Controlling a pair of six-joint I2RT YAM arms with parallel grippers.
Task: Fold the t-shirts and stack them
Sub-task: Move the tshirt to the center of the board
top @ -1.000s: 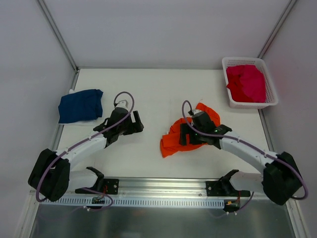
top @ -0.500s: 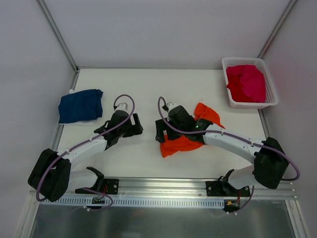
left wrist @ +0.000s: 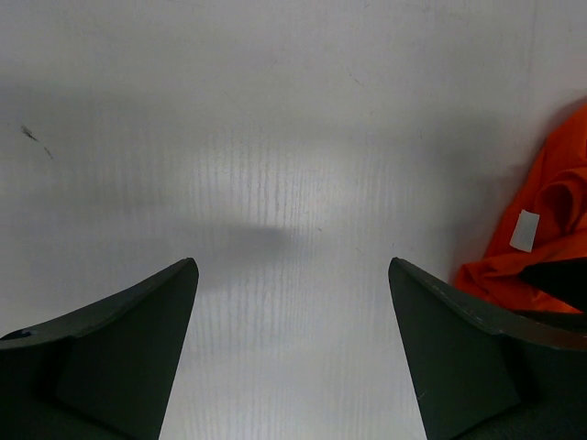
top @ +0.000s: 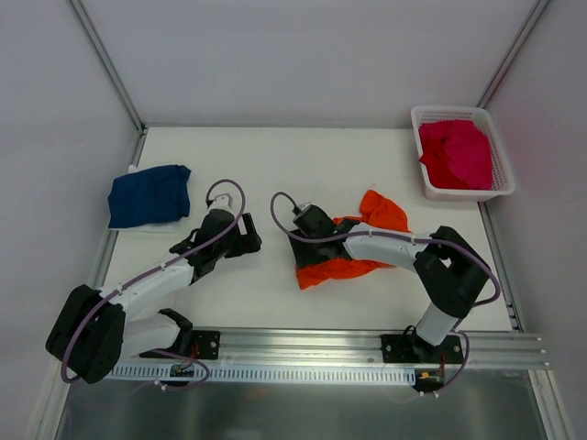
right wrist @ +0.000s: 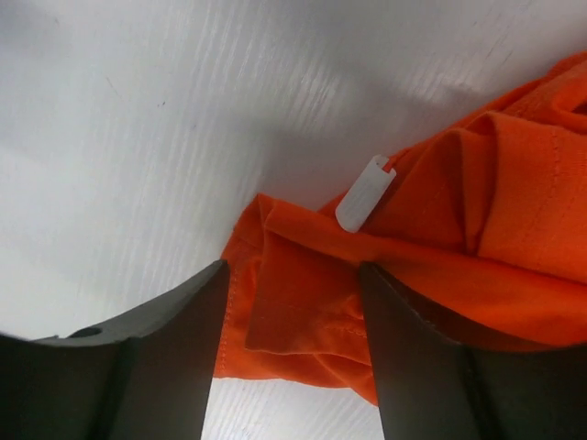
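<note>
Near the middle of the table, a little toward the right edge: orange shirt, crumpled and not folded, with 1 white tag showing on it. Partly covered from above by the right arm, stretched leftward across it.

Over the left end of this shirt: right gripper. In its wrist view, fingers partly apart, with a folded orange edge lying in the gap between the 2 tips. Not closed on the cloth, no pinch to see.

Just left of it, over bare table: left gripper. Fingers spread wide, nothing between them, only white surface below. At the right border of that wrist view, a part of the orange shirt with the same tag, near the right finger.

Close to the left edge, about halfway back: navy shirt, folded into a rough rectangle and lying flat, well apart from both grippers.

In the far right corner: white basket, with pink shirts heaped inside, not folded.
</note>
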